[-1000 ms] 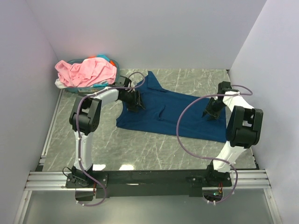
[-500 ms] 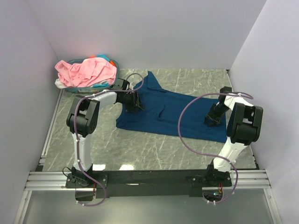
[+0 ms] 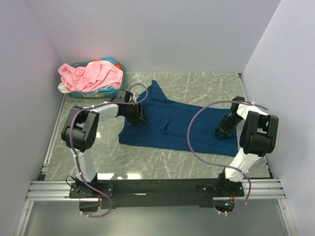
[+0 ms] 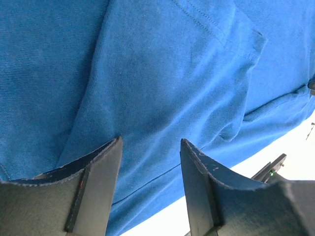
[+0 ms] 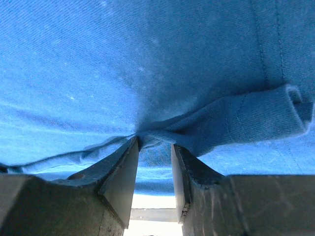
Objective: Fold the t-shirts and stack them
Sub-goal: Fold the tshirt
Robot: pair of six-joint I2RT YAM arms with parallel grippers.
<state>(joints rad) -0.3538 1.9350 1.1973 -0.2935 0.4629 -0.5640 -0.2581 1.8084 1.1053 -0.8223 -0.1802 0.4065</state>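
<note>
A dark blue t-shirt [image 3: 170, 125] lies spread across the marble table [image 3: 147, 160], rumpled along its middle. My left gripper [image 3: 139, 114] rests low on its left part. In the left wrist view it [image 4: 150, 141] is open, with the blue t-shirt [image 4: 162, 83] lying beyond the tips. My right gripper [image 3: 224, 130] sits on the shirt's right end. In the right wrist view it [image 5: 155, 142] is open with a narrow gap, and the blue cloth [image 5: 147, 59] puckers at the tips. A light pink t-shirt [image 3: 91, 73] is heaped on the basket at the back left.
A teal plastic basket [image 3: 106, 91] stands in the back left corner, with a pale cloth [image 3: 63, 88] hanging at its left side. Pale walls enclose the table on three sides. The arm bases and their black rail [image 3: 157, 187] run along the near edge.
The blue t-shirt has slid toward the near edge with both grippers on it. The left arm swung lower and to the left. The right gripper drew nearer and its jaws narrowed slightly.
</note>
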